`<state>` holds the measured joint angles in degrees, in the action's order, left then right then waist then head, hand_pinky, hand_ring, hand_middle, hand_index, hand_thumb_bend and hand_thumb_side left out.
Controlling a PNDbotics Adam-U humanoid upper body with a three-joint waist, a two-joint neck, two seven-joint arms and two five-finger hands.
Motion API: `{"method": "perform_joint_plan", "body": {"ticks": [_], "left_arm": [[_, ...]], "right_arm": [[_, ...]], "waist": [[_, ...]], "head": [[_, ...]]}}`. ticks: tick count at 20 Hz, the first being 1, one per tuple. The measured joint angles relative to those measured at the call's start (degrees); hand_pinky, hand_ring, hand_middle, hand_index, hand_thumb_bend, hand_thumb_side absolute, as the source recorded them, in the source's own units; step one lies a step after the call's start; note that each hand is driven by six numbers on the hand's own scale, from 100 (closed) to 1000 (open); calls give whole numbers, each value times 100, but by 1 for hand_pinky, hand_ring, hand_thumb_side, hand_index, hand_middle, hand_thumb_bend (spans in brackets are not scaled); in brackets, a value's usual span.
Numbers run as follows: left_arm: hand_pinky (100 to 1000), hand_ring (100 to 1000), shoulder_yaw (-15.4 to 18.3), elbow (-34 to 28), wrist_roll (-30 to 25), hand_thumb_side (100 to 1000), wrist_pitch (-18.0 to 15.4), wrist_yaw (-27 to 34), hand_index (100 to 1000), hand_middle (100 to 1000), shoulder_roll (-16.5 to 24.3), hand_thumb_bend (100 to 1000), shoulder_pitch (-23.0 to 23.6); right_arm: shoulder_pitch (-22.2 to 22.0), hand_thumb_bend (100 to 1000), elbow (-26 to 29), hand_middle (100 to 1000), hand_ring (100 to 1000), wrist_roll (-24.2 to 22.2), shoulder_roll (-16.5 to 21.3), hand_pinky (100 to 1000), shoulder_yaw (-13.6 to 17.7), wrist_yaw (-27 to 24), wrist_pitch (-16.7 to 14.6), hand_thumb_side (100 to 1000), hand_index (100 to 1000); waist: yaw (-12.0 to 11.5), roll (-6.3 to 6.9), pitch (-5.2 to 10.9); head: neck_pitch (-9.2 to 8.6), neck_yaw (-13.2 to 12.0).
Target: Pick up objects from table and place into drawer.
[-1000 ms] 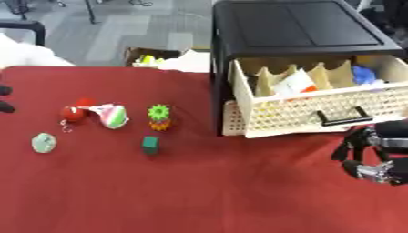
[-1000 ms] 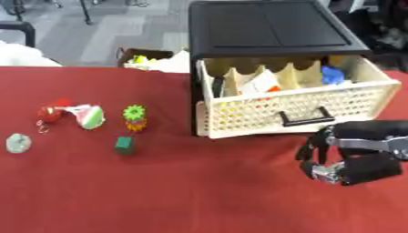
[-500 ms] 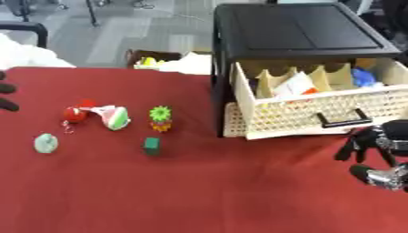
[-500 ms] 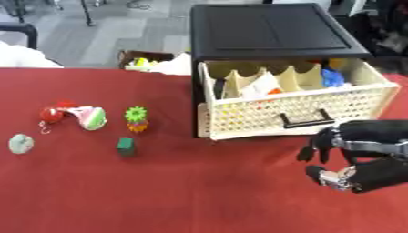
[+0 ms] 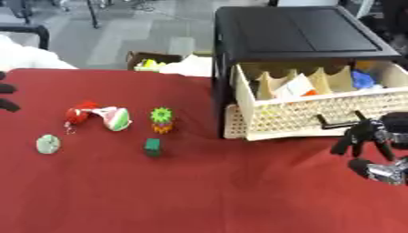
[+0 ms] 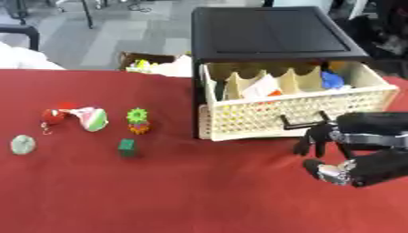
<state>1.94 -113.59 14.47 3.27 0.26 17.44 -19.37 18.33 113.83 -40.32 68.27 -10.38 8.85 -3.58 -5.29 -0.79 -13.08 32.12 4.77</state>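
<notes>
Looking down at the red table [image 5: 199, 191], I see the small toys all bunched on the left: a pale green round piece [image 5: 48, 144], a red ball with a ring [image 5: 78, 114] touching a pink-and-green cone-shaped toy [image 5: 114, 118], a green and orange gear-like toy [image 5: 162, 119], and a dark green block [image 5: 151, 145] just in front of it. They all look light and hard, plastic most likely, so none should sag or crush; the block has flat sides that I judge easiest to pinch from above, while the round pieces may roll or slip. The cream basket drawer [image 6: 295, 109] stands pulled out of the black cabinet [image 6: 271, 32], with a few things already in its compartments. The right hand [image 6: 343, 157] hangs low in front of the drawer, near its dark handle [image 6: 301, 120], fingers curled and spread a little, holding nothing as far as I can tell. Every toy lies well apart from it, across the table to its left. Only dark fingertips of the left hand [image 5: 6, 96] show at the left edge, so I cannot tell its state.
</notes>
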Motion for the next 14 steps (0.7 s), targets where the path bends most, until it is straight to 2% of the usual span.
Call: {"method": "perform_joint_plan", "body": {"ticks": [7,14], "left_arm": [[451,572,-1,0,-17,961,10,18,832,569,0,100,0],[451,572,-1,0,-35,964,21,21,832,569,-23,100,-7]], "right_arm": [[361,100,12,754,708,-235,-4,398,-172,-158,189,1000,891],[540,100,13,752,706,-430,-59,395,-299,-178,392,1000,895]], "waist": [[-25,-42,-2],[-60,-73,-31]], "head": [[1,35],[1,45]]}}
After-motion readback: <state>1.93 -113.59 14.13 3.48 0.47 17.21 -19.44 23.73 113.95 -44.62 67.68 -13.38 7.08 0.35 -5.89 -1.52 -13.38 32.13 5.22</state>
